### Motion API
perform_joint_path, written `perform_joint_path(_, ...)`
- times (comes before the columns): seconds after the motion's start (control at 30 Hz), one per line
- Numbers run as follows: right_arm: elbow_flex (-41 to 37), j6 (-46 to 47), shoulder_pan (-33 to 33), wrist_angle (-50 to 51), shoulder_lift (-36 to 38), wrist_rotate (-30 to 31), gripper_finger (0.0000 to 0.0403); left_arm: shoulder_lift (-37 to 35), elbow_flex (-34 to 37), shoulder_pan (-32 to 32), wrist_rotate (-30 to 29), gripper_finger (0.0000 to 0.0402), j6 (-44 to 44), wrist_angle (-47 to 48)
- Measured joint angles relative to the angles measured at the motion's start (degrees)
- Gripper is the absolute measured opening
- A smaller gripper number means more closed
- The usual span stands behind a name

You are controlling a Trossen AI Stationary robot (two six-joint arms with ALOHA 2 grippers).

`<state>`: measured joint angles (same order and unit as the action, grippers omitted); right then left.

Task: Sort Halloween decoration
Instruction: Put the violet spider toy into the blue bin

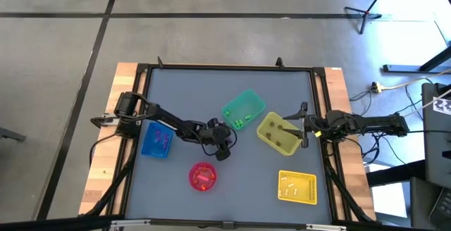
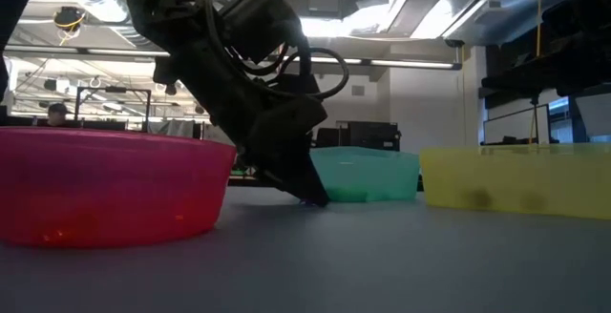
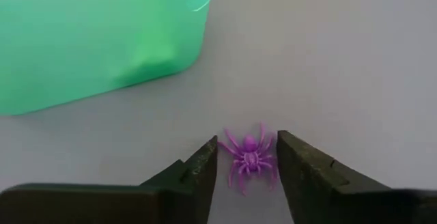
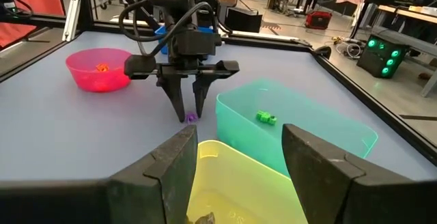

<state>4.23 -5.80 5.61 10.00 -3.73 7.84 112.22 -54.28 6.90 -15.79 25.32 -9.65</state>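
The left arm stretches from its base at the table's left edge across to the middle, its wrist bent steeply so that the left claw points down at the grey surface just beside the green bin. In the left wrist view its two dark fingers stand apart on either side of a small purple spider, which lies flat on the table between them — the fingertips flank the spider closely, but whether they already touch it cannot be told. The low view shows the same claw's tips down at the tabletop in front of the green bin, with the pink bowl near on one side. From the right wrist view the left claw is seen head-on, fingers pointing down with the purple spider at their tips, and an orange trinket lies in the pink bowl beyond it. The right arm reaches in from the right edge — the right claw hangs released, fingers spread wide, over the rectangular pale-yellow bin. A green trinket rests inside the green bin. A blue bin sits near the left arm's base, and a square yellow bin sits at the front right with pale trinkets in it.
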Motion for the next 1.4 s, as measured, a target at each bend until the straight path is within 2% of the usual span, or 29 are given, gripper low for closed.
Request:
perform_joint_path(0.53, 0.0, -0.02, 0.0, 0.0, 0.0, 0.02, 0.0214, -0.07, 0.02, 0.04, 0.82, 0.0061, 0.04, -0.27)
perform_joint_path(0.97, 0.0, 0.0, 0.0, 0.0, 0.0, 0.02, 0.0214, -0.09, 0.09, 0.07, 0.7, 0.0039, 0.02, -0.75)
perform_joint_path(1.1, 0.0, -0.02, -0.01, 0.0, 0.0, 0.02, 0.0214, 0.02, 0.24, 0.07, 0.81, 0.0042, 0.01, -4.82)
perform_joint_path(1.4, 0.0, -0.02, -0.02, 0.0, 0.0, 0.02, 0.0214, -0.04, 0.2, 0.07, 1.57, 0.0054, -0.41, -20.32)
